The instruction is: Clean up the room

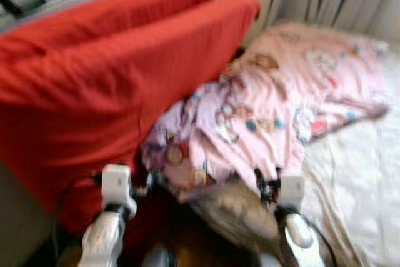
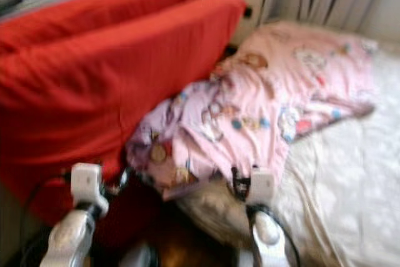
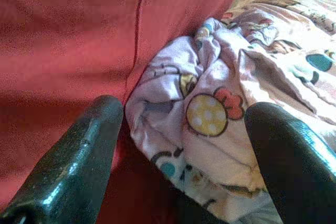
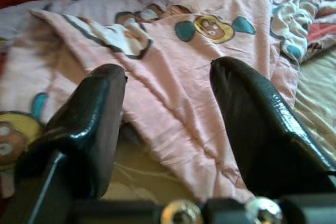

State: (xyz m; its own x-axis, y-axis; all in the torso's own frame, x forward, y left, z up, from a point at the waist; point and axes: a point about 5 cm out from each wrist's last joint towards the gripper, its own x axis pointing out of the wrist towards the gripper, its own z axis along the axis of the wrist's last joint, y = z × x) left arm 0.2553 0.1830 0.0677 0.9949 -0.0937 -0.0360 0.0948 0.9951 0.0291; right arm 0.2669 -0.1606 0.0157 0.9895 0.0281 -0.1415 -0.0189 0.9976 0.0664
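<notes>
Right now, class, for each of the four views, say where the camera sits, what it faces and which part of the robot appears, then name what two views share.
Left eye view: head camera, looking down at the pink cartoon-print blanket on the white quilted mattress; both silver arms show.
Right eye view: same scene; red fabric cushions on the left.
Left wrist view: along the open left gripper, at blanket meeting cushions.
Right wrist view: along the open right gripper, over blanket.
Shared: both wrist views show the blanket.
</notes>
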